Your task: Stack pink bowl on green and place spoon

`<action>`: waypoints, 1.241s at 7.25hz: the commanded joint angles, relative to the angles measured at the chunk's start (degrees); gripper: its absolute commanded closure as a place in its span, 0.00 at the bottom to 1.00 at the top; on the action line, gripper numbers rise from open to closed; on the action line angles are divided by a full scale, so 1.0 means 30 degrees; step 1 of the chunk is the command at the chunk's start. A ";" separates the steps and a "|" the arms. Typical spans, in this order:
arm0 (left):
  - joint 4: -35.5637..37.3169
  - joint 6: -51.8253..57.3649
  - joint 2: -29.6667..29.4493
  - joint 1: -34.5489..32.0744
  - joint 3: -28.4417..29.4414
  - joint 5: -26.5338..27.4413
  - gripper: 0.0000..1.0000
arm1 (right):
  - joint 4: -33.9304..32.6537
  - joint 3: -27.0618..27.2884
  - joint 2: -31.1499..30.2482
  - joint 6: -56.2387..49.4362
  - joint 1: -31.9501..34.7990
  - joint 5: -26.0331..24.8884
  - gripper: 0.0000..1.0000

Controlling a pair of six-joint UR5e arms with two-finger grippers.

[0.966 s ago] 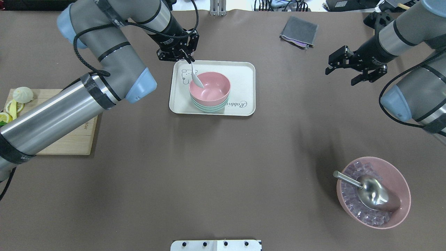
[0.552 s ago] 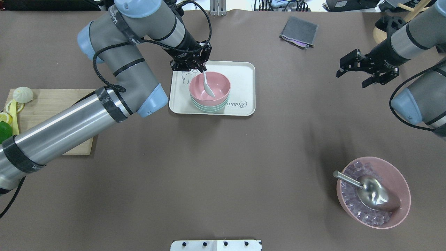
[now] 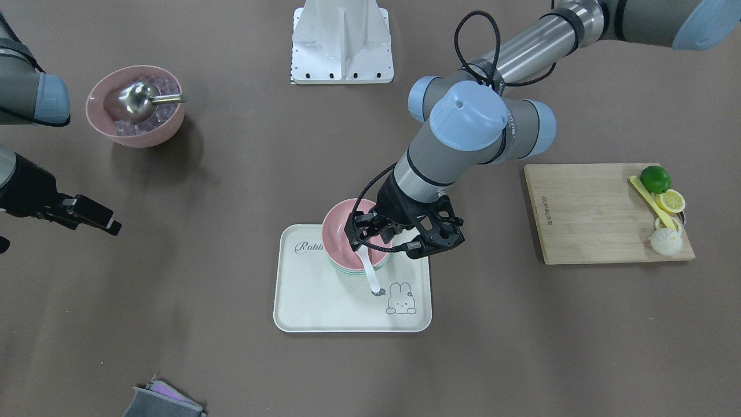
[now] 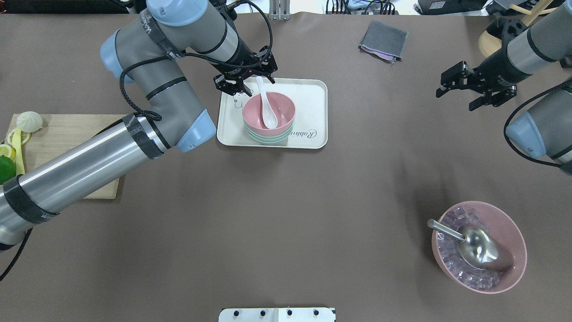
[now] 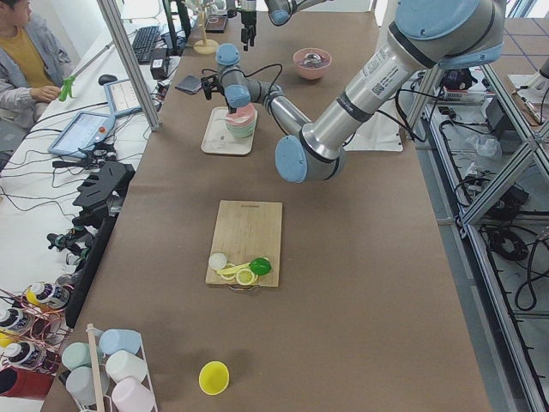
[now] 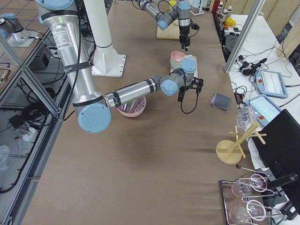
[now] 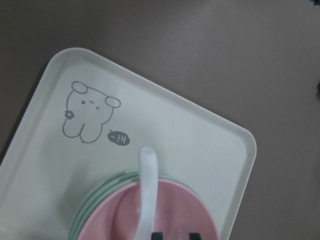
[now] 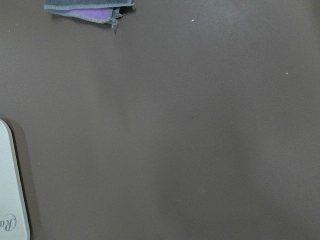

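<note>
The white ceramic spoon (image 4: 268, 107) lies in the pink plastic bowl (image 4: 284, 112), its scoop inside and its handle leaning over the rim. That bowl sits nested on the pale green bowls (image 4: 268, 137) on the cream rectangular tray (image 4: 313, 94). The left gripper (image 4: 247, 85) hovers over the handle end with its jaws spread wide and grips nothing. The right gripper (image 4: 455, 101) hangs well apart above the brown counter (image 4: 286, 201), also wide and empty.
</note>
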 commanded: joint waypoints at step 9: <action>0.8293 3.3478 1.8057 -1.2137 -0.8140 -0.3052 0.02 | 0.0058 -0.2215 -0.4384 -1.6213 0.4565 -0.0109 0.00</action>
